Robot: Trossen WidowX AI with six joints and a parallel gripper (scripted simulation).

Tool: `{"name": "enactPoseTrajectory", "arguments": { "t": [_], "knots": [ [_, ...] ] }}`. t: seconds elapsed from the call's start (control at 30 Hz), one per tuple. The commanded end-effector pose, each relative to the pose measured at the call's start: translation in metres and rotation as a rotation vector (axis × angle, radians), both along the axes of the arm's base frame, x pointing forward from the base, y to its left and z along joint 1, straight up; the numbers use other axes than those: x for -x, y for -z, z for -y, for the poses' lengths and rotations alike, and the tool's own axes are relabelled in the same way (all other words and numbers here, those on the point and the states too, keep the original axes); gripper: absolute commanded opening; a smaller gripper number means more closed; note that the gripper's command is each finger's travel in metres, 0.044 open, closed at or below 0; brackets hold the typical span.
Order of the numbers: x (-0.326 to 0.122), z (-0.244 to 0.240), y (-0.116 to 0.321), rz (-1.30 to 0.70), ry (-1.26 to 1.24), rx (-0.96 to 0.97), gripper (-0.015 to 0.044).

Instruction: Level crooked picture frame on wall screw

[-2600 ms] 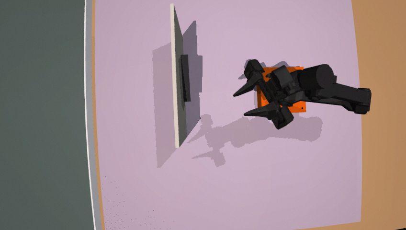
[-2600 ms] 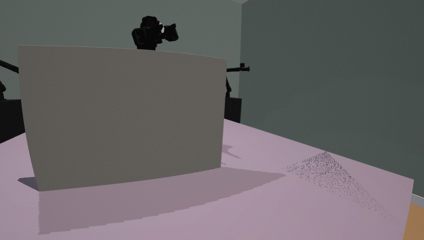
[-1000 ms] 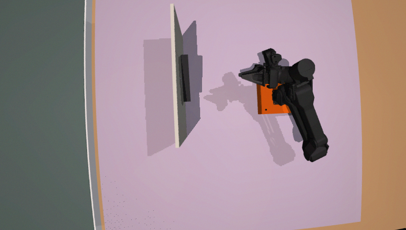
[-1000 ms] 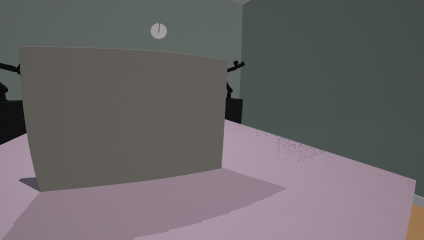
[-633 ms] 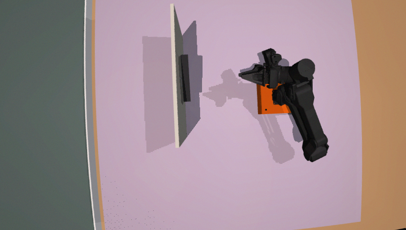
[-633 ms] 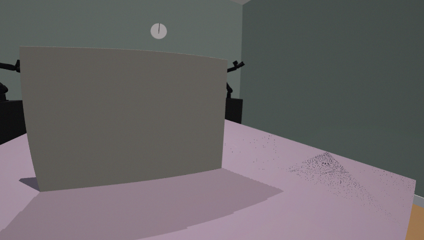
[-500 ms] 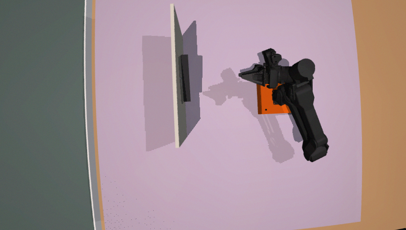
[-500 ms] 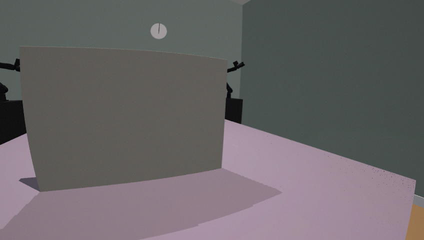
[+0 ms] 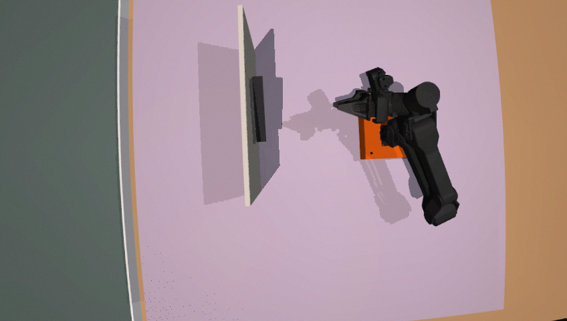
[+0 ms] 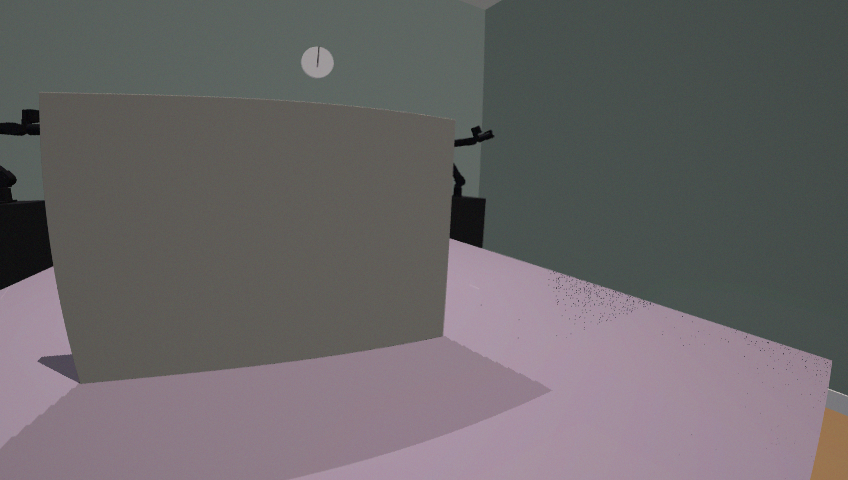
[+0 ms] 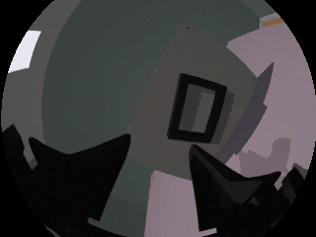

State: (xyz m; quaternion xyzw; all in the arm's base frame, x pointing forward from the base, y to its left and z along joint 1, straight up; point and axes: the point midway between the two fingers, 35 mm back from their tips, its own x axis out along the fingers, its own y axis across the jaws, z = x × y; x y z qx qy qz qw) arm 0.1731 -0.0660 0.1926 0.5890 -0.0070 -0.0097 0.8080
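Far left: a dark green expanse, cut off by the picture's edge.
Panel: a pale upright board on the table; from outside, its back hides the picture frame.
Picture frame: the dark rectangle is on the panel's arm-facing side (the top view gives only its upper edge).
Facing: its front points toward the arm.
Long axis: steep in the wrist view, running upper right to lower left, out of line with the panel's edges (that camera is itself tilted, so I cannot tell which side is high).
Screw and back strip: hidden.
End effector: its fingertips stand parted and hold nothing, well apart from the frame (the lower fingers are cut off in the wrist view).
Base: orange, partly covered by the arm.
Exterior edges: black arm parts show past both panel sides (how they join is hidden).
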Motion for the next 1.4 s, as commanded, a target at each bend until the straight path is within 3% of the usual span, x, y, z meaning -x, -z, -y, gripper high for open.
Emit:
{"name": "enactPoseTrajectory", "arguments": {
  "t": [0.0, 1.17, 1.37],
  "knots": [
    [0.0, -0.001, 0.0, 0.0, -0.005, -0.005, 0.026],
    [0.0, -0.001, 0.0, 0.0, -0.005, -0.005, 0.026],
    [-0.021, 0.012, 0.007, -0.005, -0.002, -0.006, 0.026]
  ]
}}
